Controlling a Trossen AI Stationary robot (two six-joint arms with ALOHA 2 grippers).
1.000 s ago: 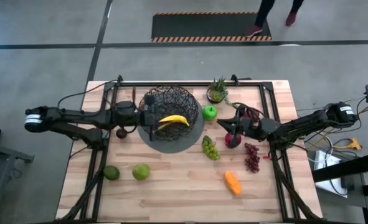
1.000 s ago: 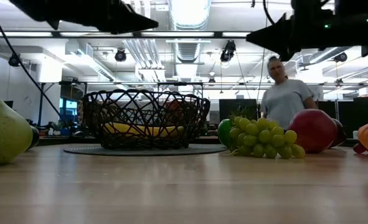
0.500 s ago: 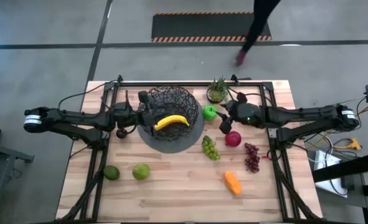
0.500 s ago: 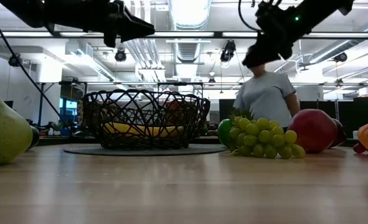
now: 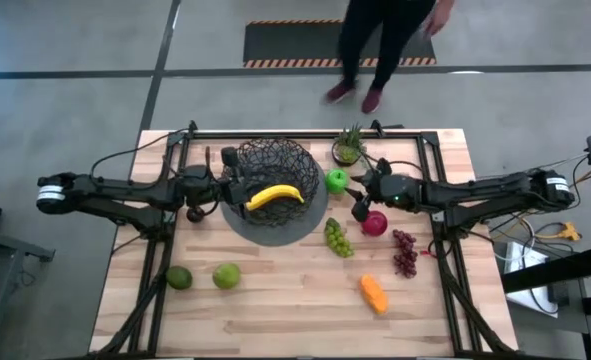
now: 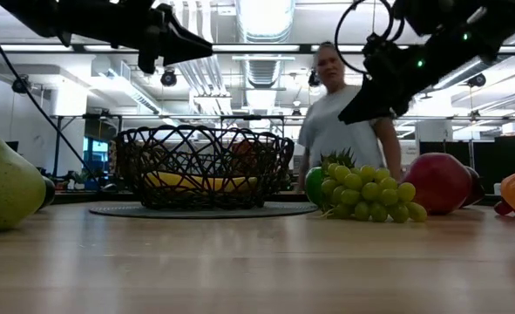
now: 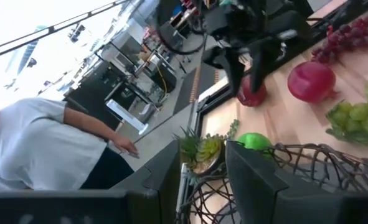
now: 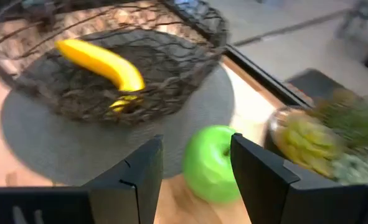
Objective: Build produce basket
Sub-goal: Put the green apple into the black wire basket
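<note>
I have the right gripper (image 8: 193, 177) partly open just above the green apple (image 8: 210, 163), at 3 o'clock of the basket (image 5: 272, 172) holding the banana (image 5: 277, 195), while my left gripper (image 7: 202, 180), also open, hovers at its 9 o'clock rim.

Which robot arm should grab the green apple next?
The right one, probably. The right gripper hangs open just beside the green apple, which shows between its fingers in the right wrist view. The left gripper is across the basket.
</note>
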